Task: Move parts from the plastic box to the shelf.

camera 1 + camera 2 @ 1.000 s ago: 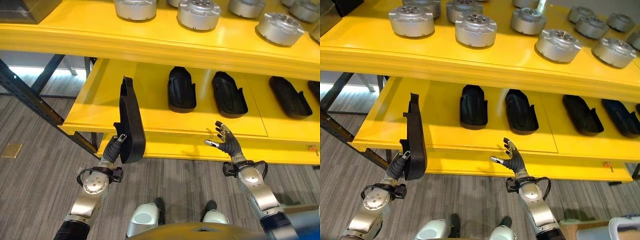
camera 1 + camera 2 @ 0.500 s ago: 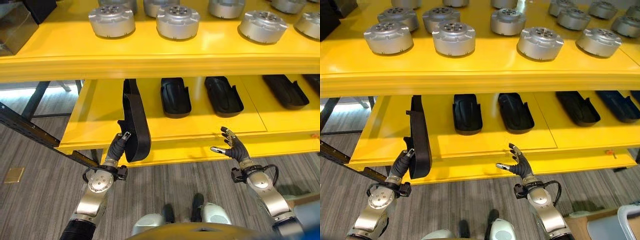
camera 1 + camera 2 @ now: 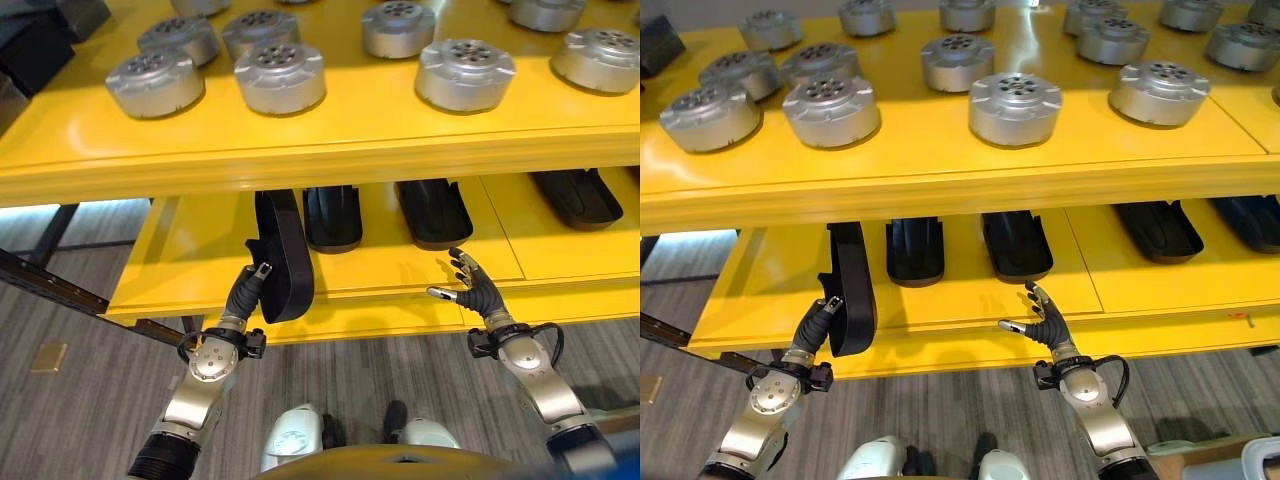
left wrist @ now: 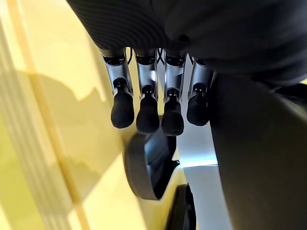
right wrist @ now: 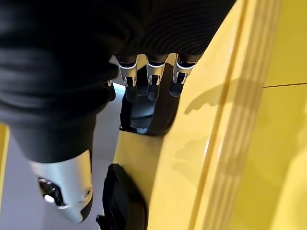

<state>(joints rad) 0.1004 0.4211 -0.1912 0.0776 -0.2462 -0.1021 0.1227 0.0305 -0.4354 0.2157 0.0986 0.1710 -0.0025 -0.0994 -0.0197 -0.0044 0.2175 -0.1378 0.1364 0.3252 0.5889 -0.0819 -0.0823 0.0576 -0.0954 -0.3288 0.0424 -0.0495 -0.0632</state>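
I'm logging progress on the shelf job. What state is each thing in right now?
Left hand: shut on a black part.
Held black part: on edge, tilted, reaching under the upper shelf over the lower shelf.
Right hand: open, holding nothing, in front of the lower shelf's edge.
Other black parts: lying flat on the lower shelf.
Silver round parts: standing on the upper shelf.

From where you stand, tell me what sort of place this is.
Probably a factory or warehouse parts store: yellow shelves hold rows of round metal parts above and black moulded shells below.
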